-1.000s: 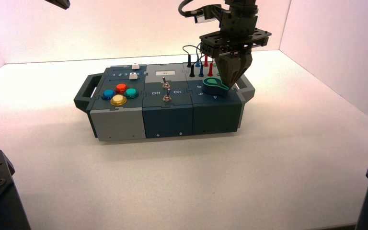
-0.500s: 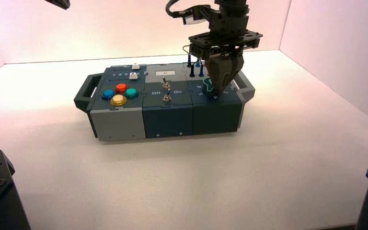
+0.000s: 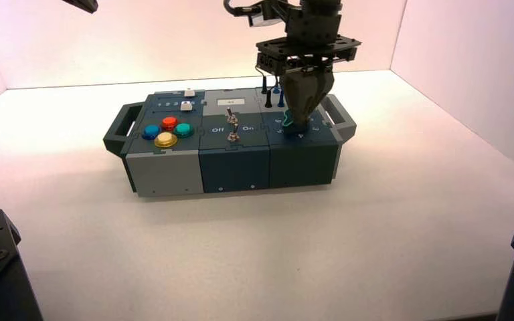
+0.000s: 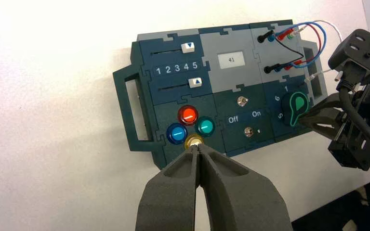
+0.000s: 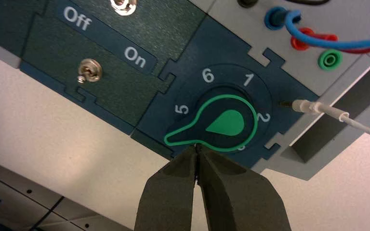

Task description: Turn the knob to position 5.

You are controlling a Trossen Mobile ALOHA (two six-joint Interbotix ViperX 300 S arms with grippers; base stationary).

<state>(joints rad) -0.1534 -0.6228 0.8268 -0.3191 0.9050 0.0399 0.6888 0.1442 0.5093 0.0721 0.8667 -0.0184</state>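
Observation:
The teal knob [image 5: 226,122] sits on the box's right section [image 3: 304,160]. Its pointer tip lies just past the white 5 [image 5: 181,109], on the side away from the 6. My right gripper [image 5: 197,147] is shut, its tips against the knob's rim by the root of the pointer. In the high view the right gripper [image 3: 300,123] stands upright over the knob [image 3: 286,124] and hides most of it. My left gripper [image 4: 197,147] is shut and empty, held high above the box's left end; the left wrist view shows the knob [image 4: 296,107] from afar.
Two metal toggle switches [image 3: 231,127] marked Off and On stand in the middle section. Coloured push-buttons [image 3: 166,139] and two sliders [image 4: 189,47] are on the left part. Plugs with wires [image 3: 268,99] rise behind the knob. The display [image 4: 231,59] reads 41.
My right gripper has swept leftward across the knob with its tips low, and the knob has turned with it, so its pointer has swung round toward the 5.

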